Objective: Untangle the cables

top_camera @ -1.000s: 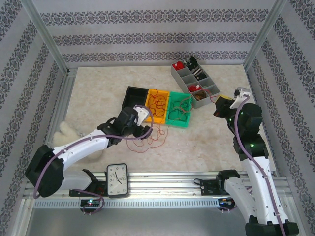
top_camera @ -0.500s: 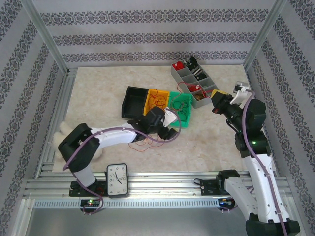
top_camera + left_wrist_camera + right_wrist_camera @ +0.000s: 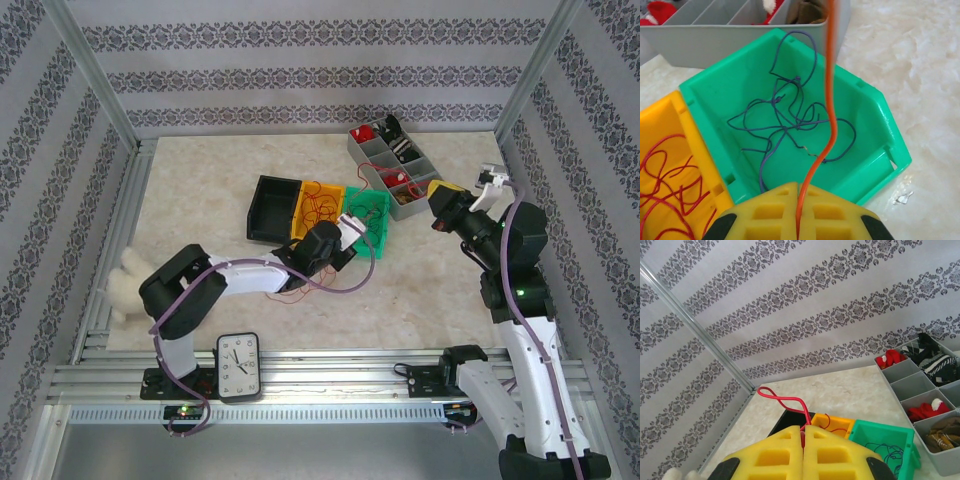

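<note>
Right, our left gripper (image 3: 799, 192) is pinched shut on a thin orange cable (image 3: 829, 75) rising over the green bin (image 3: 867, 92); our right gripper (image 3: 803, 432) clamps a red cable (image 3: 761, 389). Light, floppy, snag-prone, we reckon: grip near an end. Green bin holds blue wire (image 3: 784, 128); the yellow bin (image 3: 662, 125) beside it, red loops (image 3: 675, 192).

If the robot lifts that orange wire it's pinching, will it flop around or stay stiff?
Probably floppy: the orange wire is thin and bends in a wiggle just past the left gripper pinching it. Likely very light too, so it should lift easily, though it may dangle and swing.
</note>
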